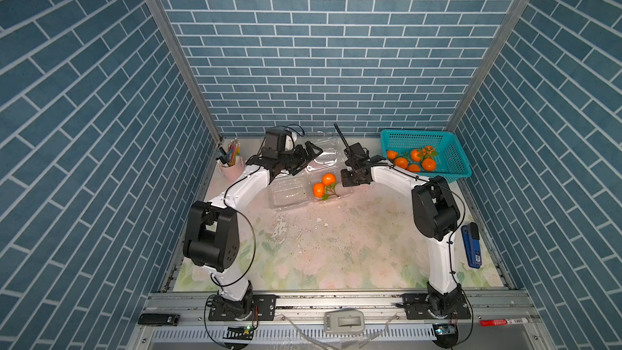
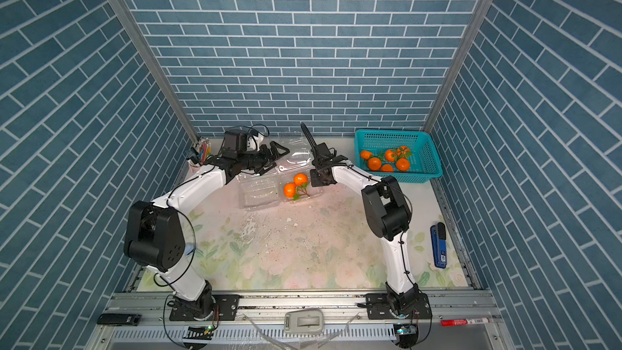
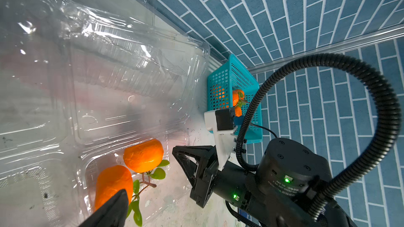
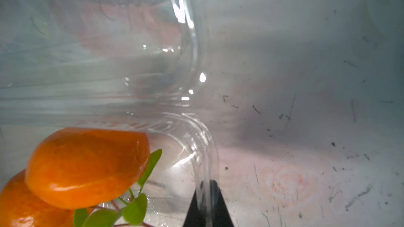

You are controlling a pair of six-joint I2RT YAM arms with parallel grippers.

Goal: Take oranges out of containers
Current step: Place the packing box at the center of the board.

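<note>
Oranges [image 1: 323, 185] reachable from above; container [image 1: 347, 191] walls surround.

Glossy clear plastic containers [image 1: 289, 193], smooth shiny oranges [image 1: 329, 179], perforated teal plastic basket [image 1: 452, 154].

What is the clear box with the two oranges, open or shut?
Open: the lid of the clear box lies folded back toward the wall, and the oranges sit uncovered.

Clear clamshell container [image 3: 131, 73] lying open on the desk [image 3: 179, 215], 2 oranges [image 3: 143, 158] on a leafy twig in its base. Right gripper [image 3: 177, 150] pinched shut right at its rim. Teal basket [image 3: 220, 79] with more oranges back by the wall [image 3: 284, 18].
</note>
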